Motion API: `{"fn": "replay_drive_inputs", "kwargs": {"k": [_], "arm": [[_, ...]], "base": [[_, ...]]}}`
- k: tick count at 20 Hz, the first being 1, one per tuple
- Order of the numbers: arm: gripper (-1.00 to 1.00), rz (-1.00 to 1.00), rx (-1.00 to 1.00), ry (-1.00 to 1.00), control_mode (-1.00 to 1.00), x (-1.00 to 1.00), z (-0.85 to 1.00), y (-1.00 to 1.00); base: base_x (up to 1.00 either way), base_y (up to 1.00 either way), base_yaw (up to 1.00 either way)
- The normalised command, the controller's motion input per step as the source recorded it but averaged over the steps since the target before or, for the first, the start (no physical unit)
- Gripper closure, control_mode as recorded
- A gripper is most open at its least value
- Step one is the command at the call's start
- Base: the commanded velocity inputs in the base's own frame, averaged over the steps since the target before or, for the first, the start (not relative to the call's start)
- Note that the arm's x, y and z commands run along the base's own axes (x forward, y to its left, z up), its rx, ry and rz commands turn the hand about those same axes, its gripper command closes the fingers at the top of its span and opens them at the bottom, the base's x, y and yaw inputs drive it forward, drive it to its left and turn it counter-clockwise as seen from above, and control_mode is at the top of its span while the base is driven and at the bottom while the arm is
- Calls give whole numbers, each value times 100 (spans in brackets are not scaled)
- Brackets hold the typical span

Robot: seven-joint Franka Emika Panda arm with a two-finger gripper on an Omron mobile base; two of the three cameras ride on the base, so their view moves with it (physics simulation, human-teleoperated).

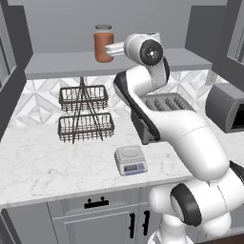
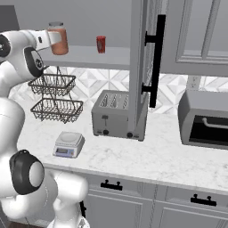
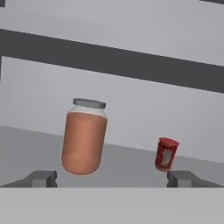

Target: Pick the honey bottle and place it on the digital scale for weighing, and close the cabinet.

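From the left, the honey bottle [image 1: 103, 44] sits on the cabinet shelf [image 1: 62, 64], the arm reaching toward it. From the right, the digital scale [image 2: 68, 144] is down on the counter [image 2: 147, 156]. Hand cam: gripper [image 3: 112, 178] spread wide, nothing grabbed, bottle ahead, red can [image 3: 166, 154] off right.

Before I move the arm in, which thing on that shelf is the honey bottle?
Look inside the open cabinet, on its grey shelf above the wire baskets. The honey bottle stands at the left: a wide jar of orange-brown contents with a grey lid, much bigger than the small red can to its right.
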Motion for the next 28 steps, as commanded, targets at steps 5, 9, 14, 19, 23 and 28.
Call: {"fn": "replay_drive_inputs", "kwargs": {"k": [5, 9, 14, 19, 23, 28], "arm": [[-100, 0, 4, 5, -100, 17, 11, 14], [-100, 0, 17, 18, -100, 36, -2, 21], [-100, 0, 21, 4, -100, 23, 0, 3], [-100, 0, -1, 9, -100, 40, 1, 15], [-100, 0, -1, 1, -100, 40, 0, 4], [-100, 0, 0, 0, -100, 26, 6, 1]], "base": [[0, 0, 0], [0, 0, 0], [0, 0, 0], [0, 0, 0], [0, 0, 0], [0, 0, 0]]}}
